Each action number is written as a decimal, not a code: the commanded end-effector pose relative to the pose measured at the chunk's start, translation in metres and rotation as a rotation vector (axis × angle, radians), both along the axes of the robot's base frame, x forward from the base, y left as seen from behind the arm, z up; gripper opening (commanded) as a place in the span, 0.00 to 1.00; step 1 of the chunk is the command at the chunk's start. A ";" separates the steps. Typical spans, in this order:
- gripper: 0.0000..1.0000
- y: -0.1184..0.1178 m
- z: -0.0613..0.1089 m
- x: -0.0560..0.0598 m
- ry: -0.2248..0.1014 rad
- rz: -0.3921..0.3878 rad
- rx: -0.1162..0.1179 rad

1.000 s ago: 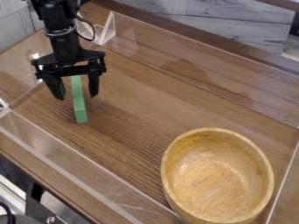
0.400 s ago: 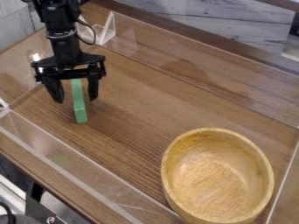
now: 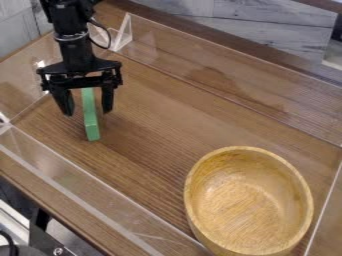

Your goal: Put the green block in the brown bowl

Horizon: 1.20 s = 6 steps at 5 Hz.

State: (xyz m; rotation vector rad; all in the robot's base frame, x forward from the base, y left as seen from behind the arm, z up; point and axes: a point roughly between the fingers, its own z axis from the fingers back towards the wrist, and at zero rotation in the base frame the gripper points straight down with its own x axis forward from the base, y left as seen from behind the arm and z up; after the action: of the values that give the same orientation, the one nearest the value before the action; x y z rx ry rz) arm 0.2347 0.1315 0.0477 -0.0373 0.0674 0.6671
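No writing is readable anywhere. The black gripper [image 3: 84,100] points down with fingers spread wide, straddling the long bright green block [image 3: 90,118] lying on the wooden counter [image 3: 201,100]. The round light-brown wooden bowl [image 3: 249,203], cut off at the bottom edge, sits well apart.

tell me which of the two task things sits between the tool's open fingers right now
The green block, the thin bright bar lying on the table. The tool straddles its far end; the brown bowl sits apart, empty, near the lower right.

The brown bowl [image 3: 249,205] is grainy light wood, the green block [image 3: 90,118] matte, the table [image 3: 201,100] smooth wood-grain.
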 end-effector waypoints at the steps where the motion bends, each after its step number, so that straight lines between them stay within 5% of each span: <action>1: 1.00 0.002 0.012 0.010 -0.036 -0.015 0.022; 3: 1.00 -0.002 -0.002 0.008 -0.038 -0.006 0.013; 4: 0.00 -0.004 -0.008 0.007 -0.037 0.000 0.005; 5: 0.00 -0.006 -0.008 0.006 -0.034 -0.002 -0.004; 6: 1.00 -0.010 -0.006 0.003 -0.022 -0.017 -0.010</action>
State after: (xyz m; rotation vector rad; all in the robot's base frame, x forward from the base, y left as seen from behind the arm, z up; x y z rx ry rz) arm 0.2331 0.1198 0.0303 -0.0617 0.0915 0.6549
